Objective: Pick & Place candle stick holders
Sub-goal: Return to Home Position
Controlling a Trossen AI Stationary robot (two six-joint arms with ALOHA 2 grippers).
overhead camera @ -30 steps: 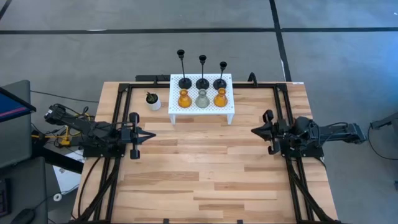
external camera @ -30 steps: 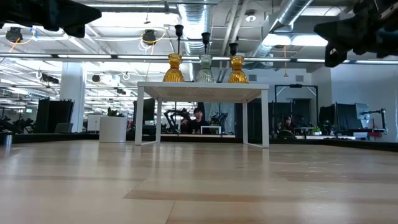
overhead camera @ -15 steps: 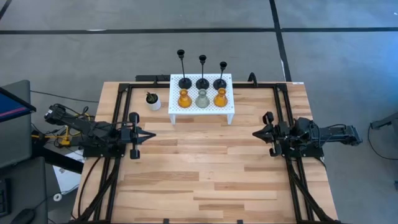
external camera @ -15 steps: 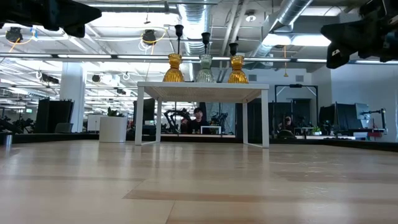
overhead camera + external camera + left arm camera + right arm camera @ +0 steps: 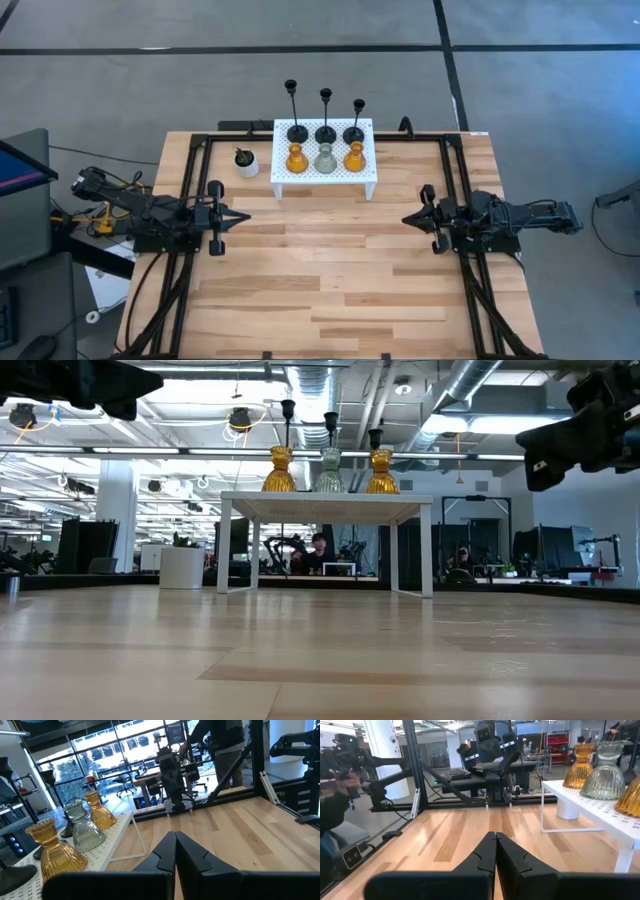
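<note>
Three black thin-stemmed holders stand by their round bases in a back row on the white perforated stand at the table's far middle. In front of them stand two amber glass holders with a clear-grey one between them; they also show in the low view. My left gripper is shut and empty above the table's left side. My right gripper is shut and empty above the right side. Both point toward the table's middle.
A small white pot with a green plant stands left of the stand. Black frame rails run along the table's left, right and far sides. The wooden tabletop stretches between and in front of the arms. People show in the room behind.
My right gripper has moved down a little, staying shut. My left arm has kept still.
</note>
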